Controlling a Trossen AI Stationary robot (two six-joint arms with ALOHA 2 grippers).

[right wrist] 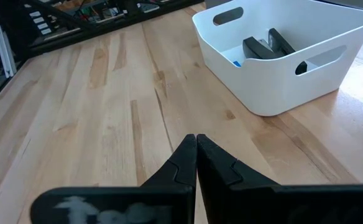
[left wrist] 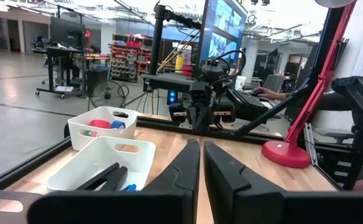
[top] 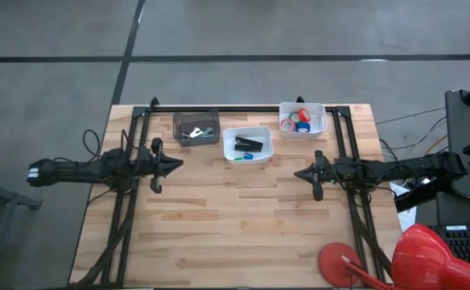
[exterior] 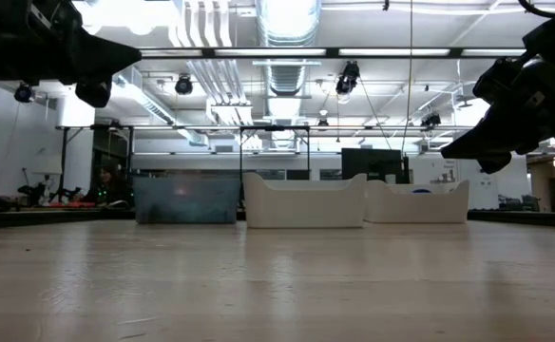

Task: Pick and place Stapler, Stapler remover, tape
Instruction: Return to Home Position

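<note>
Stapler (top: 249, 143) lies in the middle bin (top: 247, 161), long axis roughly left-right, far-left of the right gripper (top: 298, 172), which is the nearer one. Tape (top: 297, 121) sits in the far-right bin (top: 323, 119). Left gripper (top: 177, 163) faces it across the desk (top: 235, 225). Both arms level, raised; fingers narrow, empty.

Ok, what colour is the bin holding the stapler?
White. The bin around the black stapler shows best in the right wrist view.

3 bins (top: 226, 147) line the table's (top: 235, 234) far side; nearer wood lies open.
</note>
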